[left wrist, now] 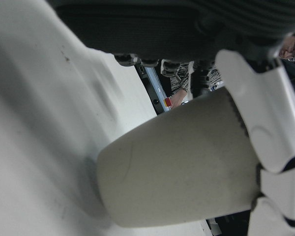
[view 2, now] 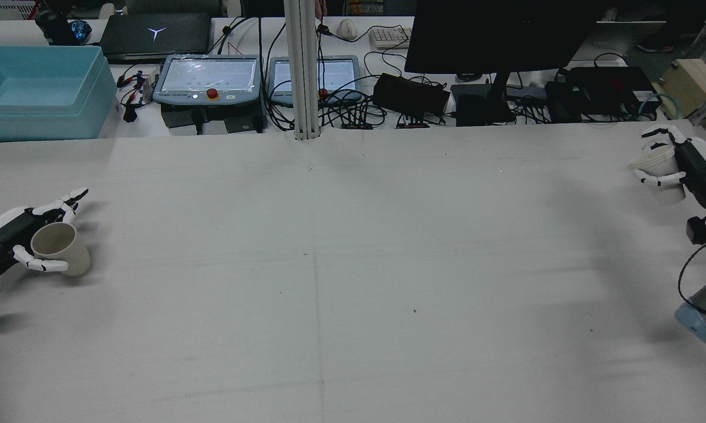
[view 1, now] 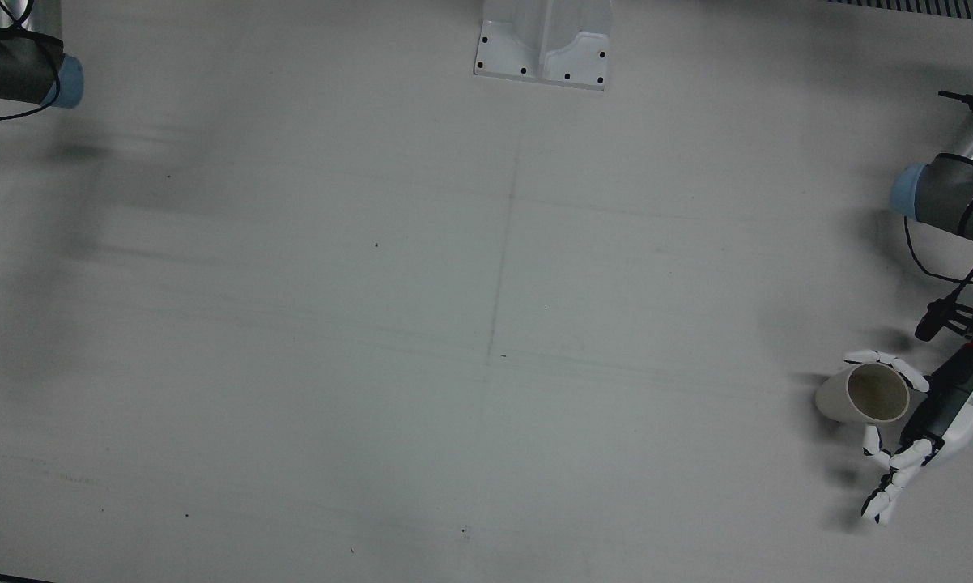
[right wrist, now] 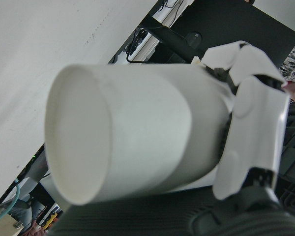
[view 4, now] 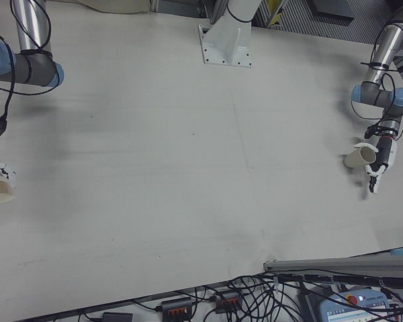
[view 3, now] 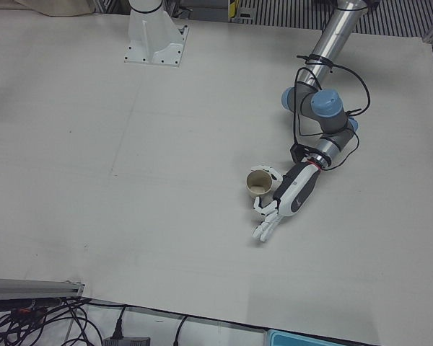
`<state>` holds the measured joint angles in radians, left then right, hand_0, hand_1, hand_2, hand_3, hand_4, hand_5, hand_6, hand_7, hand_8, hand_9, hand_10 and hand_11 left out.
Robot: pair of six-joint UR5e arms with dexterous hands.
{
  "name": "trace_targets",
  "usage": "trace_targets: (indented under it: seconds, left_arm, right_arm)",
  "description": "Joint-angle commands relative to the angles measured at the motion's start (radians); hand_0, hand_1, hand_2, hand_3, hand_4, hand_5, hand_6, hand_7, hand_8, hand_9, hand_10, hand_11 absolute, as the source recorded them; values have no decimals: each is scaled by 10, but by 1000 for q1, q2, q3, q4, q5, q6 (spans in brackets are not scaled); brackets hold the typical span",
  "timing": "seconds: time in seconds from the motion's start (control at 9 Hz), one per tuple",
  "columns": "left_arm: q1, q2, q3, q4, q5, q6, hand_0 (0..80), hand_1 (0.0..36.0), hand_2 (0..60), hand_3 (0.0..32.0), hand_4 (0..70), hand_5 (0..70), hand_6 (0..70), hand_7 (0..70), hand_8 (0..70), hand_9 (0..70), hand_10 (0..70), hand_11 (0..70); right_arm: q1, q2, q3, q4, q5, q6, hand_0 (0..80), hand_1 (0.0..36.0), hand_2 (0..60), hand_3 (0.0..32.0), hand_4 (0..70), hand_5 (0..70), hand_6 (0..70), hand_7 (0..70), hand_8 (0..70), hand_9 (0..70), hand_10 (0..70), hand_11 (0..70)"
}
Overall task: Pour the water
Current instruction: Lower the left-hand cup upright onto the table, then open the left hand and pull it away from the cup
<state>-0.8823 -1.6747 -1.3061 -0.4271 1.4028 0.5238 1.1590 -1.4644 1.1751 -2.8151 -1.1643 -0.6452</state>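
My left hand point(view 2: 12, 241) is at the table's left edge in the rear view, its thumb and one finger closed round a beige cup point(view 2: 61, 249) while its other fingers stretch past it. The cup's base is at the table. Hand point(view 1: 928, 421) and cup point(view 1: 863, 393) show at the front view's right edge, and in the left-front view point(view 3: 290, 196) point(view 3: 259, 182). The left hand view fills with the cup point(left wrist: 182, 167). My right hand point(view 2: 691, 167) at the far right edge is shut on a white cup point(view 2: 660, 167), which also shows in the right hand view point(right wrist: 137, 132).
A white post base point(view 1: 545, 44) is bolted at the table's back middle. Beyond the far edge are a blue bin point(view 2: 39, 91), two pendant screens point(view 2: 209, 79), a black monitor point(view 2: 500, 35) and cables. The left arm's elbow point(view 1: 944, 194) hangs over the table's side.
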Motion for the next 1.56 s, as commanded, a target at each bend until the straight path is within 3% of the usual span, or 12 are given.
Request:
trace_targets:
  seconds: [0.0,0.11,0.22,0.33,0.67,0.78,0.89,1.0,1.11,1.22,1.33,1.44]
  left_arm:
    - [0,13,7,-16,1,2,473,145,170,0,213,569,7,41,0,0,0,1]
    - [0,21,5,-21,1,2,474,147,161,0,203,391,2,35,0,0,0,0]
    - [2,23,5,-22,-1,2,475,147,139,0,189,54,0,27,0,0,0,0]
    - [2,24,7,-25,1,2,478,149,130,0,178,0,0,27,0,0,0,0]
    - [-23,39,7,-53,1,-10,461,129,113,0,100,0,0,28,0,0,0,0]
    - [-55,39,7,-64,4,-11,437,101,94,0,98,0,1,37,0,0,0,0]
    - [-90,41,5,-85,8,-15,410,81,82,0,100,0,5,45,0,0,0,0]
    - [-113,62,7,-84,10,-46,326,40,60,0,111,0,7,54,0,0,0,0]
    - [-125,67,5,-84,10,-66,220,11,47,0,125,0,12,64,0,0,0,0]
    - [-142,69,4,-85,13,-86,100,0,40,0,133,0,15,71,0,0,0,0]
    - [-186,67,1,-78,57,-129,18,0,42,0,134,0,17,77,0,1,0,0]
    - [-269,67,2,-64,120,-161,23,0,35,0,139,0,18,81,0,2,0,0]
  right_arm:
    - [-2,1,3,0,2,1,631,313,420,0,0,484,449,470,443,575,660,700]
    - [-2,1,3,0,2,1,632,313,418,0,0,485,446,468,443,574,658,700]
    - [-2,1,3,0,2,1,631,313,418,0,0,483,445,468,443,572,657,700]
    - [-2,1,3,0,2,-1,636,316,419,0,0,486,445,468,440,571,656,700]
    - [-5,-5,-3,0,2,-5,635,303,359,0,0,466,437,462,439,573,659,700]
    - [-5,-11,-3,3,9,-4,624,263,204,0,0,413,389,435,407,541,593,700]
    - [-4,-14,-3,14,12,-1,553,190,49,0,0,278,262,334,273,390,424,619]
    - [-5,-22,-14,14,11,1,469,77,0,0,0,103,52,72,68,38,103,163]
    - [-13,-13,-58,25,11,9,382,6,0,34,0,12,0,0,4,0,0,1]
    - [-13,-11,-73,69,9,7,310,0,0,148,0,0,0,0,0,0,0,0]
    - [-10,-17,-74,103,8,41,285,0,0,202,0,0,0,0,0,0,0,0]
    - [-13,-19,-75,101,3,82,292,0,0,218,0,0,0,0,0,0,0,0]
